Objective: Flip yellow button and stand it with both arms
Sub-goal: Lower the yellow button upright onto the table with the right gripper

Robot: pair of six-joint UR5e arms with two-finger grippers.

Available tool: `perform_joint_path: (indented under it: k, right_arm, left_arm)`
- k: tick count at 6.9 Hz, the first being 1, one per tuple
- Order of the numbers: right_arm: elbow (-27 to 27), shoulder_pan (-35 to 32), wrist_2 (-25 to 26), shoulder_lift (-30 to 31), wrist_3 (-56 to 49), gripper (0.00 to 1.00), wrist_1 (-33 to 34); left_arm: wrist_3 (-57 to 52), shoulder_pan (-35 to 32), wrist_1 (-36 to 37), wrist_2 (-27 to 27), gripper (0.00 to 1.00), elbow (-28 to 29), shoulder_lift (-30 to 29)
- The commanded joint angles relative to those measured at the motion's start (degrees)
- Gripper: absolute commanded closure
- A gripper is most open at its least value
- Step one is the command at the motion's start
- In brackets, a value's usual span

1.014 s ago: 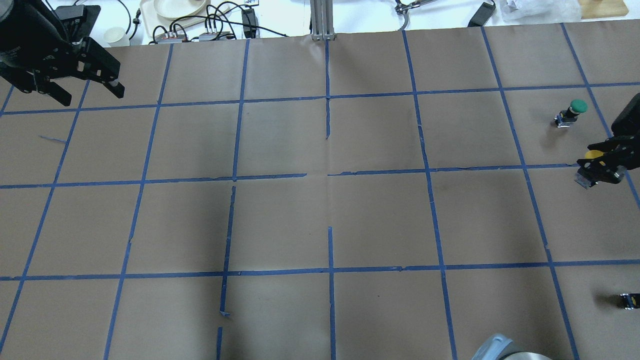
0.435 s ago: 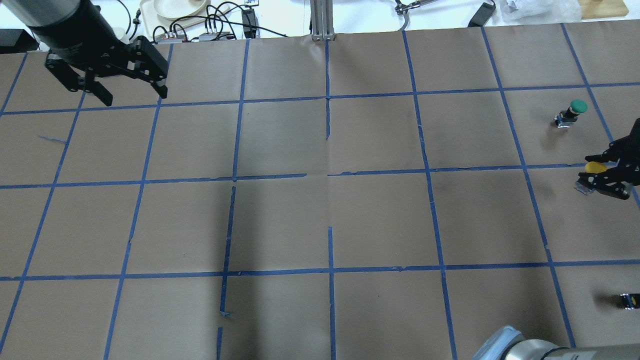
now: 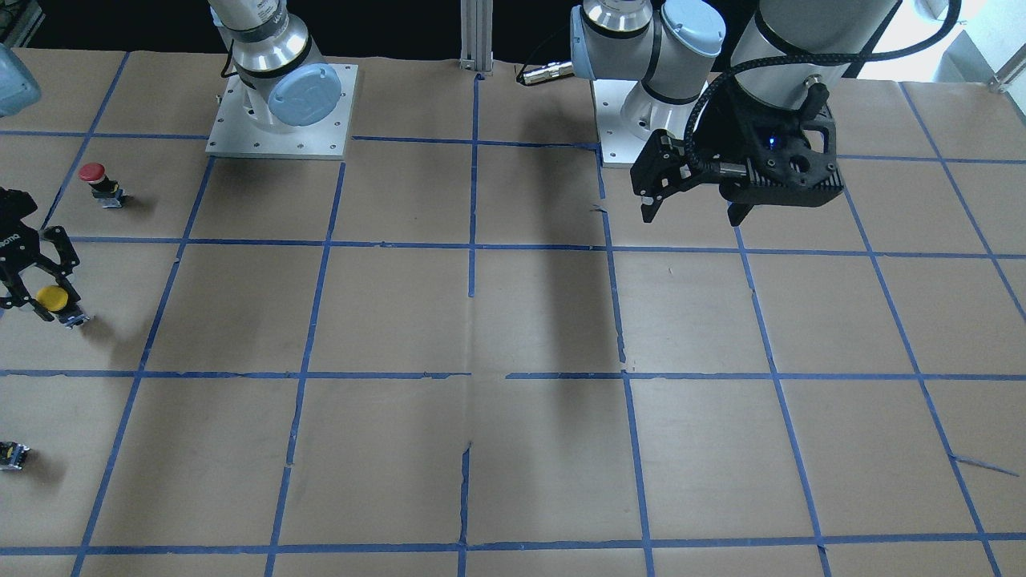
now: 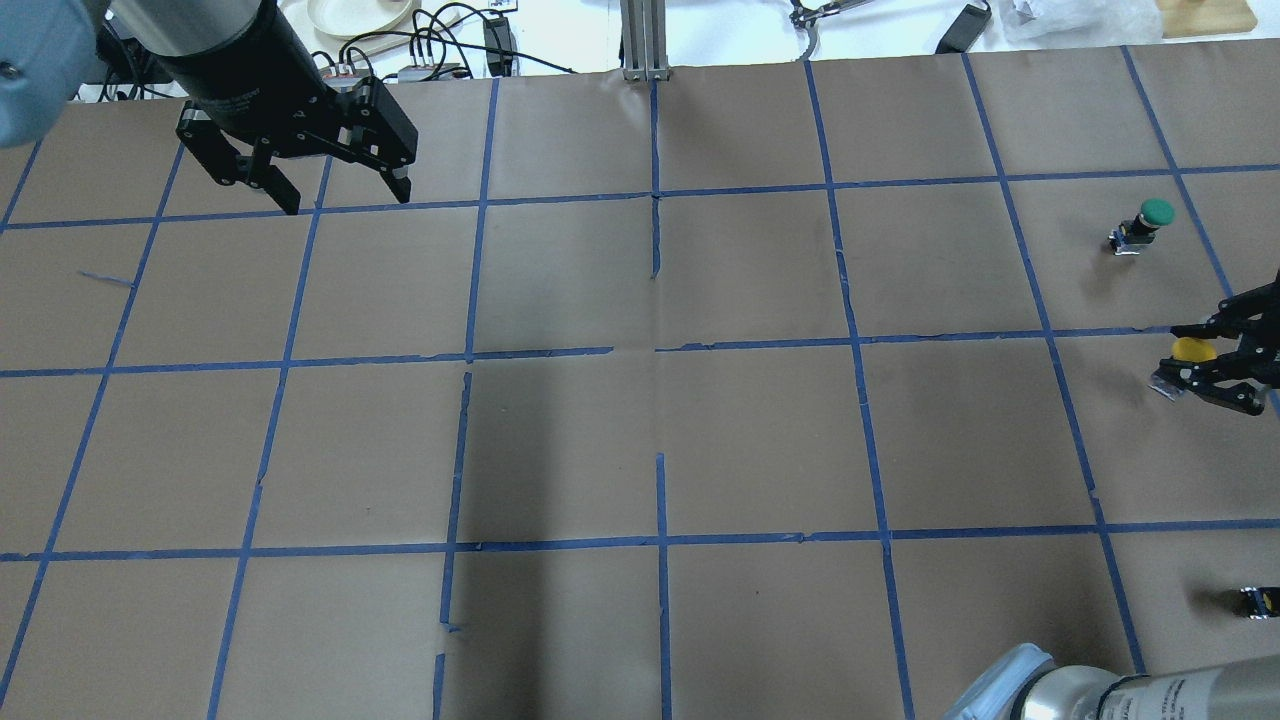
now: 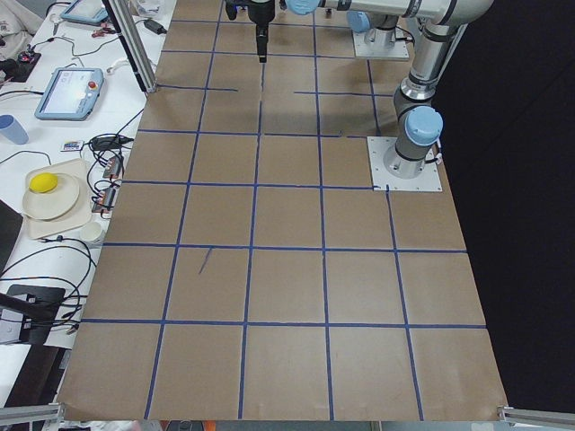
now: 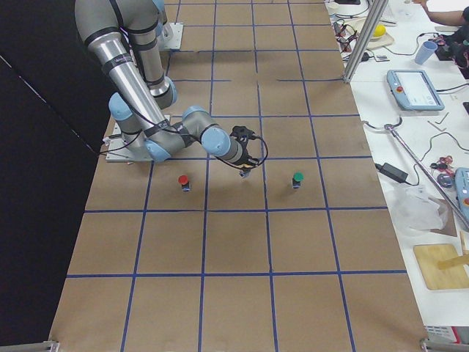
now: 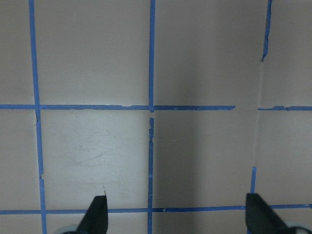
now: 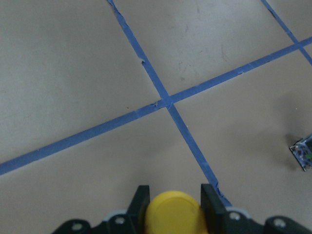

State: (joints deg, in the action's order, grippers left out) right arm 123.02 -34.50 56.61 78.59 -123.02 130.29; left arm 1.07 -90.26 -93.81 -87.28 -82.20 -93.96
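The yellow button [image 4: 1192,350] has a round yellow cap and a dark blocky body. My right gripper [image 4: 1200,360] is shut on it at the table's right edge, low over the paper, with the button tilted. The front-facing view shows the button [image 3: 53,298] in the right gripper [image 3: 44,308]. In the right wrist view the cap [image 8: 173,217] sits between the fingers [image 8: 141,197]. My left gripper [image 4: 345,200] is open and empty above the far left of the table. It also shows in the front-facing view [image 3: 692,216] and the left wrist view [image 7: 178,217].
A green-capped button [image 4: 1150,220] stands beyond the right gripper. A red-capped button [image 3: 96,178] stands on its robot side. Its dark body shows at the right edge of the top view, the red cap out of sight. Brown paper with a blue tape grid [image 4: 655,345] covers the table.
My left arm has swung right from the far left corner toward the middle, gripper still open. My right gripper has turned and shifted slightly with the yellow button in it.
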Motion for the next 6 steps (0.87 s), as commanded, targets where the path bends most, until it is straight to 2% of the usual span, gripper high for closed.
perform_joint_path:
  k: [1, 2, 3, 4, 6]
  right_arm:
    - [0.03, 1.37, -1.06, -0.72, -6.32, 0.8, -0.21]
    - [0.11, 1.72, -0.98, -0.81, -6.35, 0.77, -0.3]
    - [0.29, 1.72, -1.15, -0.89, -5.57, 0.23, -0.38]
    - [0.2, 1.72, -1.07, -0.98, -3.65, 0.01, -0.3]
    - [0.12, 1.72, -0.98, -0.72, -1.09, 0.0, -0.38]
  left_arm:
    - [-0.2, 0.61, 0.03, -1.65, 0.0, 0.02, 0.36]
    - [-0.1, 0.61, 0.2, -1.75, 0.0, -0.16, 0.27]
    - [-0.19, 0.61, 0.29, -1.66, 0.0, 0.1, 0.09]
    - [-0.1, 0.61, 0.29, -1.66, 0.0, 0.11, -0.17]
    - [-0.1, 0.61, 0.38, -1.49, 0.0, 0.1, -0.35]
